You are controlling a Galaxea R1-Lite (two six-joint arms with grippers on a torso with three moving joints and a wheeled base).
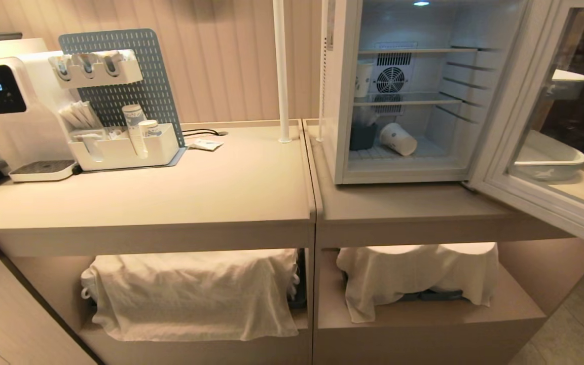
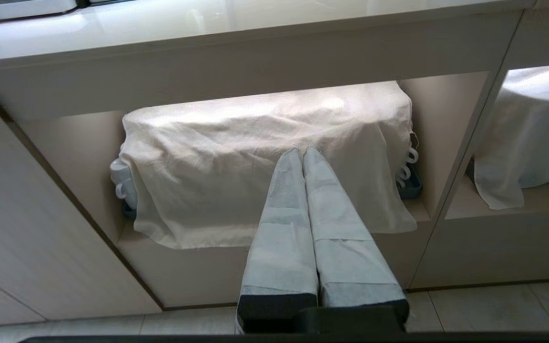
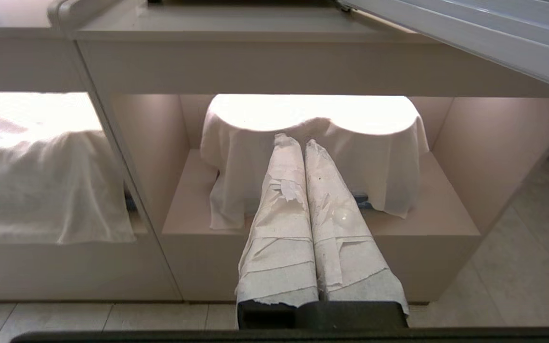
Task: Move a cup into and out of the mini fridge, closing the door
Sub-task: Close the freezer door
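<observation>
The mini fridge [image 1: 340,101] stands on the right counter, lit inside. Its door [image 1: 540,203] is swung wide open to the right, and the door's lower edge [image 3: 470,33] shows in the right wrist view. The cup [image 1: 398,138] lies on its side on the fridge floor, beside a dark container [image 1: 363,136]. Neither arm shows in the head view. My left gripper [image 2: 301,151] is shut and empty, hanging low in front of the cloth-covered left shelf. My right gripper [image 3: 298,141] is shut and empty, low before the right shelf.
On the left counter [image 1: 221,187] are a water dispenser [image 1: 3,116] and an organizer tray [image 1: 119,152] holding a stack of cups [image 1: 134,126]. A white pole [image 1: 282,71] rises between the counters. White cloths [image 1: 190,294] [image 1: 413,279] drape the lower shelves.
</observation>
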